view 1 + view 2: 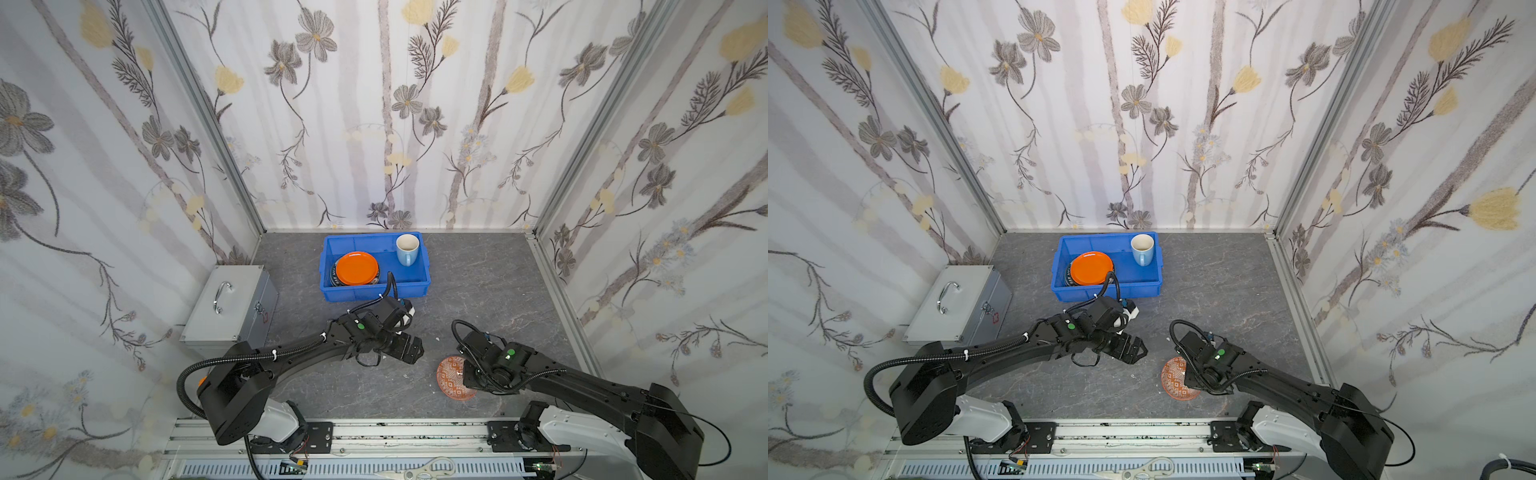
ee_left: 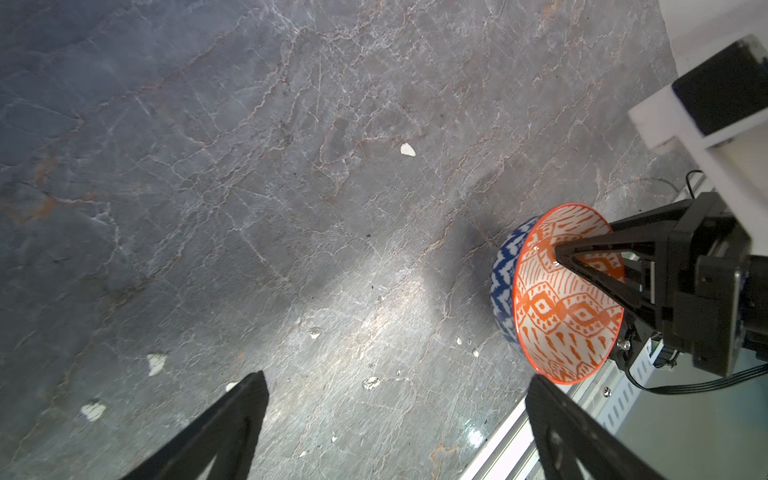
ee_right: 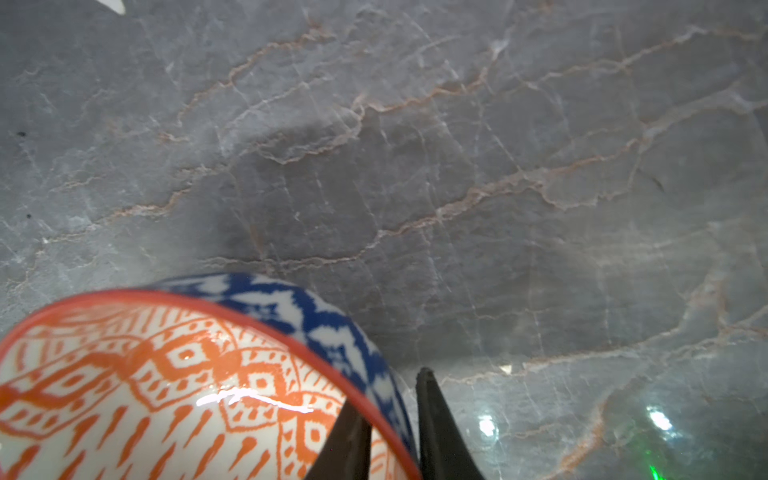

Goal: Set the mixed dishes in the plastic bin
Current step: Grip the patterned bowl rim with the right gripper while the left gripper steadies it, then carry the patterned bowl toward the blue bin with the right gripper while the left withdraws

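The orange patterned bowl [image 1: 451, 376] [image 1: 1173, 378], blue and white outside, is at the front right of the table. My right gripper [image 3: 388, 395] is closing on its rim, with one finger inside [image 2: 582, 257] and one outside. I cannot tell whether the bowl [image 2: 565, 299] [image 3: 166, 374] touches the table. My left gripper [image 1: 411, 349] [image 1: 1136, 349] [image 2: 397, 376] stands open over bare table left of the bowl, with nothing between its fingers. The blue plastic bin [image 1: 374, 293] [image 1: 1106, 291] at the back holds an orange plate [image 1: 356, 268] [image 1: 1091, 268] on a dark plate, and a light-blue mug [image 1: 406, 249] [image 1: 1142, 248].
A grey metal case [image 1: 230, 307] [image 1: 959, 305] with a handle stands at the left, beside my left arm. Small white chips [image 2: 407, 149] lie scattered on the grey marbled table. Scissors [image 1: 419, 469] lie on the front rail. Patterned walls close in three sides.
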Available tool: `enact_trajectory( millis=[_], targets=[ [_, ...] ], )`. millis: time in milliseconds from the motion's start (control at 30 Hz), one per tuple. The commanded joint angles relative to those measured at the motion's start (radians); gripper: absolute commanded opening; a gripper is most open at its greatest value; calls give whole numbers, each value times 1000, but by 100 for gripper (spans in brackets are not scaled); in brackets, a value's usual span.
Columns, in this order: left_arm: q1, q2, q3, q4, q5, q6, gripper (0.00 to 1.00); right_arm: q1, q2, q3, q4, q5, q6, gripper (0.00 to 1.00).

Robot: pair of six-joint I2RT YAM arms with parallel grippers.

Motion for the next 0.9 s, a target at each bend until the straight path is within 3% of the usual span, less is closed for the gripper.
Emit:
enact_trajectory(
  millis=[0, 267, 867],
  targets=[
    [10, -23, -19, 7, -20, -14, 100, -2, 43, 37, 57, 7, -39, 15],
    [45, -107, -69, -15, -55, -36, 100, -8, 105, 126, 66, 22, -88, 6],
    [228, -395, -142, -149, -187, -95, 100, -84, 250, 456, 73, -4, -264, 2]
  ],
)
